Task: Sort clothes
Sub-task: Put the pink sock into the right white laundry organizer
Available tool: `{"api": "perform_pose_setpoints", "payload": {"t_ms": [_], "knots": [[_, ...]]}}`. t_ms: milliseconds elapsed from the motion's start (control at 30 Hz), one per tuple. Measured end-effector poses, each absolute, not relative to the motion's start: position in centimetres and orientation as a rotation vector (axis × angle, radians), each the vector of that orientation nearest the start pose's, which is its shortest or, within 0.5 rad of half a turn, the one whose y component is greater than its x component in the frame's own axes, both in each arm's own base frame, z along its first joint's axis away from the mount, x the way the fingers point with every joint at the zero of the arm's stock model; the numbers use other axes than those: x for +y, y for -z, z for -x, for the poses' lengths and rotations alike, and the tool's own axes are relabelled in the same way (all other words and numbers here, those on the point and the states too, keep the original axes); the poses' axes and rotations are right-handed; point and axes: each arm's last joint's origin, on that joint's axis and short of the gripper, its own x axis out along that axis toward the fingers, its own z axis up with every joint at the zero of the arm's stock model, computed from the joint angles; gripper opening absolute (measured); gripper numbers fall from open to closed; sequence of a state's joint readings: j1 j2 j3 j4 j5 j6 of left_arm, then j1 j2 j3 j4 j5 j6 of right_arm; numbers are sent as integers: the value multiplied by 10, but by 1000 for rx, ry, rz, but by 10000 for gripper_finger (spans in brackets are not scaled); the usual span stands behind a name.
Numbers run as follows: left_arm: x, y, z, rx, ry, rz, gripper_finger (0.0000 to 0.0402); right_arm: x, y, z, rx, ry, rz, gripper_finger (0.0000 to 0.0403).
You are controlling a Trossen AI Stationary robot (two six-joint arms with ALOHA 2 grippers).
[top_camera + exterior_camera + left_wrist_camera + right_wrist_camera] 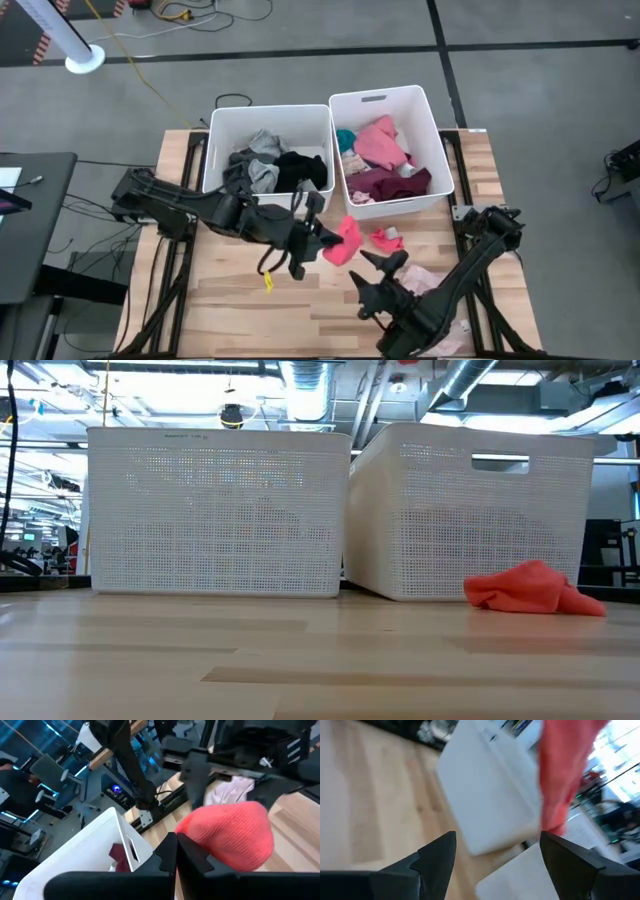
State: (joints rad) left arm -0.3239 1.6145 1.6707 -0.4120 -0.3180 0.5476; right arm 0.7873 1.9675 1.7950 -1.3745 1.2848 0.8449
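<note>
The left claw (pixel 325 240) is shut tight on a pink cloth (pixel 345 240) and holds it up over the worktop (pixel 230 290), just in front of the right bin (pixel 440 150). That bin, with the pink and maroon clothes (pixel 385 165), lies straight ahead. The right claw (pixel 385 270) waits nearby, wide apart, holding nothing.

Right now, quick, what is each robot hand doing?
Left end effector: shut on the pink garment, lifted in front of the bins.
Right end effector: open, holding nothing.
</note>
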Motion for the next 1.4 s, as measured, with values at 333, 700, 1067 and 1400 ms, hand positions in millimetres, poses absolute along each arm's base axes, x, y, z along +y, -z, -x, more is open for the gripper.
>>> {"api": "perform_pose_setpoints", "payload": {"t_ms": [333,700,1067,1400], "knots": [[-102,-402,-346,388,99,-643,0,230,-293,-299,435,742,668,298],[-103,-402,-347,382,98,-641,0,213,-293,-317,479,783,713,197],[-102,-396,-343,456,112,-633,0,208,-293,-320,505,791,751,12],[-93,-410,-323,475,45,-629,84,186,-313,-314,524,823,749,3]]}}
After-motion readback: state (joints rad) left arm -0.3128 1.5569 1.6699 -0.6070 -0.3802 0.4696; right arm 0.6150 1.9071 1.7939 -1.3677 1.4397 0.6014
